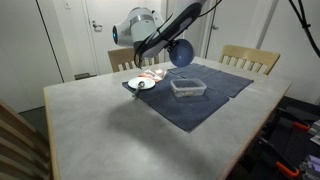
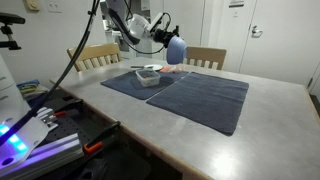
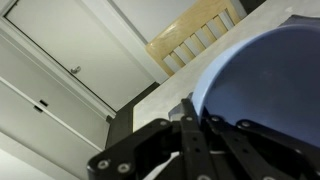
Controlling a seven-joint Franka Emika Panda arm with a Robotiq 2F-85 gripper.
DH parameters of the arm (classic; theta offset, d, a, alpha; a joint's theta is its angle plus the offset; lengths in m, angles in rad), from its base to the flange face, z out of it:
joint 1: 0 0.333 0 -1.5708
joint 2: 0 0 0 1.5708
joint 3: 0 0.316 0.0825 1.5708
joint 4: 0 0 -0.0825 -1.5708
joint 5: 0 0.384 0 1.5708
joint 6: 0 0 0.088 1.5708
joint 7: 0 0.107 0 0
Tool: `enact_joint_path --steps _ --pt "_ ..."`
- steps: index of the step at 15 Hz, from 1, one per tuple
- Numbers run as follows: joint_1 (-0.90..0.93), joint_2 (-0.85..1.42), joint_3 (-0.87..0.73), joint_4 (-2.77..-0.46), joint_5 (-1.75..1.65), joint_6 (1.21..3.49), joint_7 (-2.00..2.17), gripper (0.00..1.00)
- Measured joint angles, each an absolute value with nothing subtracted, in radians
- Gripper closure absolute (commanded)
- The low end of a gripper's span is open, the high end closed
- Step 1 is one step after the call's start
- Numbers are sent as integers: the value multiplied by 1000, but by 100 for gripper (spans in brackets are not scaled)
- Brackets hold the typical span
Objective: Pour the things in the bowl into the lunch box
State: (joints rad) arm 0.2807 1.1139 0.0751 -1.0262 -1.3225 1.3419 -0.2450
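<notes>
The pincer (image 3: 197,125) is clamped shut on the rim of the blue bowl (image 1: 181,52), which hangs tilted above the surface (image 1: 100,125) near the clear lunch box (image 1: 188,88). To pour well, centre the bowl's lip over the box, away from the white plate (image 1: 143,84), then tip slowly.

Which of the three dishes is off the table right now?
The blue bowl: the gripper holds it tipped up in the air. The clear lunch box and the small white plate both sit on the dark cloth.
</notes>
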Motion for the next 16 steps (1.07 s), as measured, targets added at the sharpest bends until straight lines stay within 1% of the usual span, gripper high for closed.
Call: enact_joint_path --steps 4,7,12,16 --pt "241 1099 86 -1061 -1307 1413 -215 99" --pt "193 1052 95 -1134 -1273 1466 -164 99" --pt "103 903 93 -1313 -1134 1529 -133 99" --pt "14 773 90 -1458 -1040 1650 -127 99"
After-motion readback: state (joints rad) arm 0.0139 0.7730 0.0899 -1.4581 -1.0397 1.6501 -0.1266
